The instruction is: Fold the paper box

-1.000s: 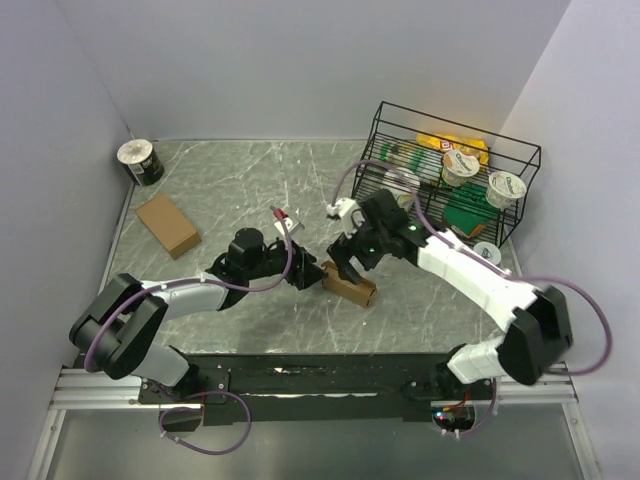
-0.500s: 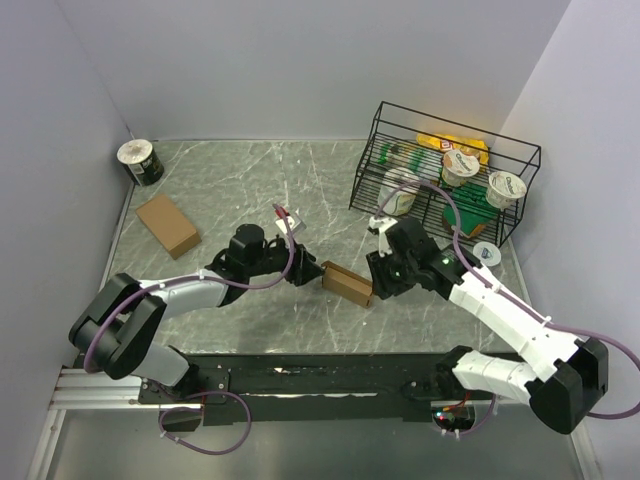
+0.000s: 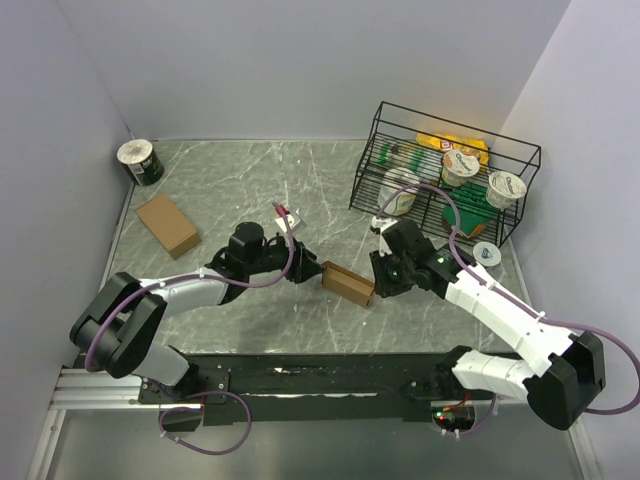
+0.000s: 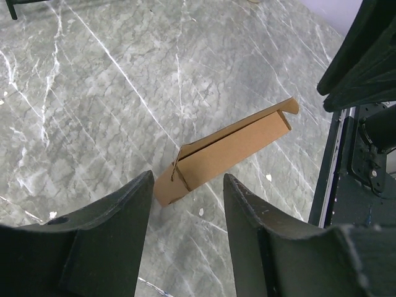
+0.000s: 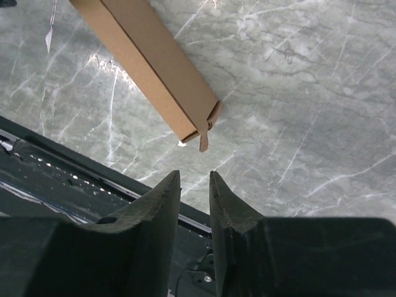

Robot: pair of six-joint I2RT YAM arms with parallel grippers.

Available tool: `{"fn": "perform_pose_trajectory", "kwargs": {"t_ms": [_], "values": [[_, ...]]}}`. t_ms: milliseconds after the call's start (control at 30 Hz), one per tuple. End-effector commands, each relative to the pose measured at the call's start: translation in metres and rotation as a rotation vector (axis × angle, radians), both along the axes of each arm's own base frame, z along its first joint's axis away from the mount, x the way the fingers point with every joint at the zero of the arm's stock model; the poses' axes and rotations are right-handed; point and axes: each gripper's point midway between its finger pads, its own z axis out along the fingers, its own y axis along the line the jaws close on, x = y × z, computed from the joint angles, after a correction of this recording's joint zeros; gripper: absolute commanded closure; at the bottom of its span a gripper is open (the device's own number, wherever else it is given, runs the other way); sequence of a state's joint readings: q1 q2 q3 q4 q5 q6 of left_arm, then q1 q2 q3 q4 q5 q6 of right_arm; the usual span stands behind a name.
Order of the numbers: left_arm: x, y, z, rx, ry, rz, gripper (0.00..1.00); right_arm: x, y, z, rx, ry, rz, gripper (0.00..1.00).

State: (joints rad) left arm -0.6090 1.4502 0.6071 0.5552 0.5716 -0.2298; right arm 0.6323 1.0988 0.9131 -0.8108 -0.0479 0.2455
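The paper box (image 3: pixel 348 284) is a small, long brown cardboard box lying flat on the marble table between my two grippers. In the left wrist view the paper box (image 4: pixel 226 151) lies just beyond the tips of my left gripper (image 4: pixel 187 182), which is open and empty; its near end shows a loose flap seam. My left gripper (image 3: pixel 310 272) sits by the box's left end. My right gripper (image 3: pixel 378 285) is at the right end. In the right wrist view the right gripper (image 5: pixel 194 175) has a narrow gap with nothing in it, and the box (image 5: pixel 145 65) ends in a small hanging tab just ahead.
A second, formed brown box (image 3: pixel 168 225) lies at the left. A roll (image 3: pixel 140 162) stands in the back left corner. A black wire basket (image 3: pixel 518 150) with cups and packets is at the back right, a round lid (image 3: pixel 487 253) beside it. The table's black front rail (image 5: pixel 37 167) is close below the right gripper.
The right arm has swung from above the box round to its right end, and its jaws have narrowed a lot. The left jaws have narrowed a little. The box barely moved.
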Motion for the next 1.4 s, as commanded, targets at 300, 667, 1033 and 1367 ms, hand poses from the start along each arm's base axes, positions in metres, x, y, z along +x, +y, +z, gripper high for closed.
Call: {"fn": "perform_pose_trajectory", "kwargs": {"t_ms": [300, 667, 1033, 1367], "values": [[0.010, -0.009, 0.020, -0.027, -0.069, -0.039, 0.54, 0.016, 0.008, -0.011, -0.017, -0.018, -0.019, 0.67], [0.010, -0.016, 0.009, 0.003, -0.044, -0.087, 0.64, 0.021, 0.010, -0.012, -0.027, -0.018, -0.017, 0.69], [0.018, -0.018, 0.002, 0.023, -0.044, -0.070, 0.61, 0.020, 0.009, -0.013, -0.035, -0.010, -0.016, 0.72], [0.022, -0.020, 0.004, 0.024, -0.064, -0.056, 0.52, 0.020, 0.009, -0.015, -0.041, -0.007, -0.012, 0.79]]}}
